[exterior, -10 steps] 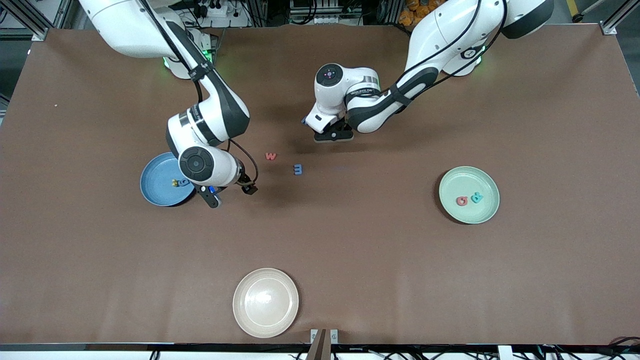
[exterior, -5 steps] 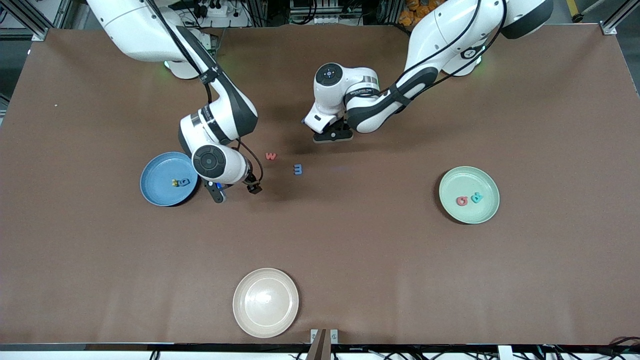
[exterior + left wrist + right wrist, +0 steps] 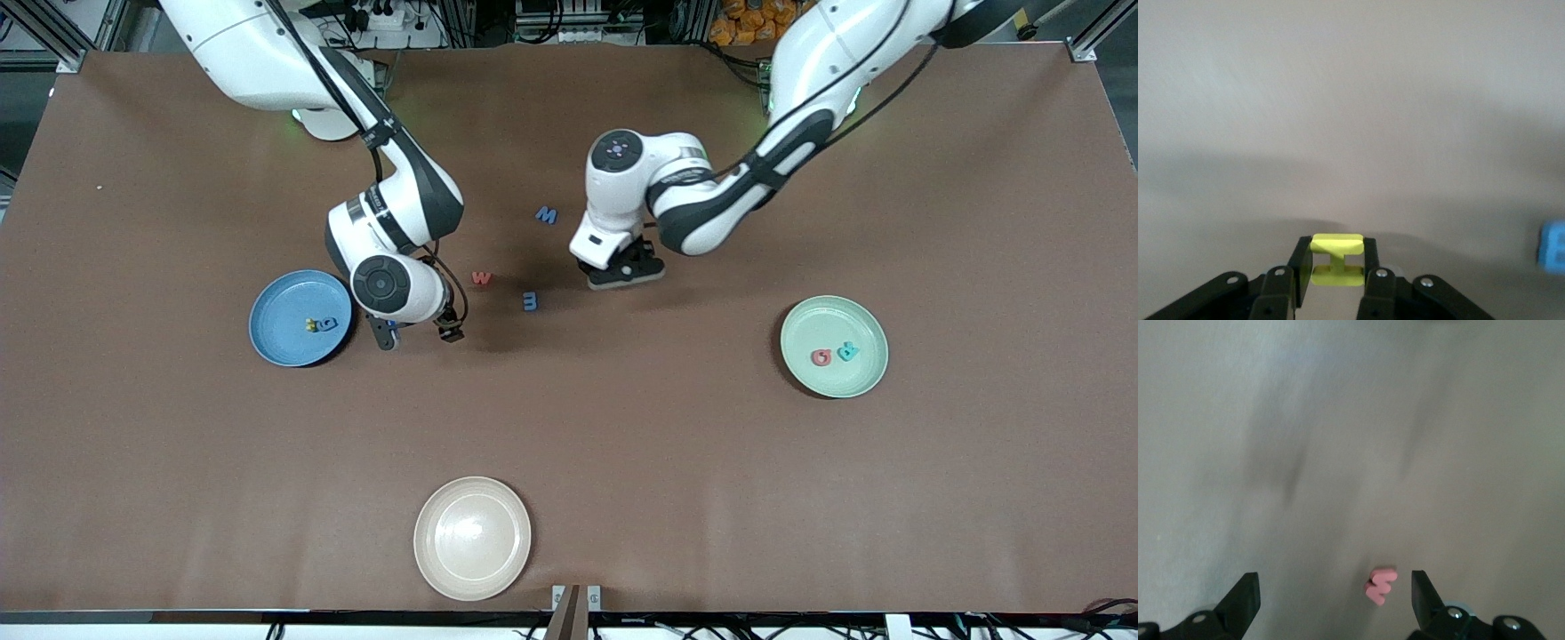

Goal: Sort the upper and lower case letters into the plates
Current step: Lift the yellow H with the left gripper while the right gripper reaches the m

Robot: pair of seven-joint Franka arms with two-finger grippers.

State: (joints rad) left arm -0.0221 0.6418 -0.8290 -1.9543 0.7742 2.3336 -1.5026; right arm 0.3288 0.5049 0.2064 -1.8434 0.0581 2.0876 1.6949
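Note:
My left gripper [image 3: 1336, 261] is shut on a yellow letter [image 3: 1336, 244], which sits square between its fingers. In the front view that gripper [image 3: 624, 272] hangs over the table's middle. My right gripper [image 3: 418, 334] is open beside the blue plate [image 3: 277, 342], and a red-pink letter [image 3: 1380, 585] lies on the table between its spread fingers [image 3: 1243, 600]. The red-pink letter [image 3: 481, 277], a blue letter [image 3: 530, 301] and another blue letter [image 3: 546, 214] lie loose mid-table. The blue plate holds a yellow [image 3: 309, 325] and a blue letter [image 3: 328, 324]. The mint plate [image 3: 834, 313] holds a red-pink [image 3: 821, 357] and a teal letter [image 3: 849, 351].
A cream-white plate [image 3: 472, 498] stands near the table's front edge, nearer to the front camera than all the letters. A blue letter [image 3: 1553, 247] shows at the rim of the left wrist view. Both arms reach in over the brown table [image 3: 676, 462].
My left gripper has closed on the yellow letter and shifted toward the mint plate, uncovering a blue letter. My right gripper has moved off the blue plate toward the red-pink letter.

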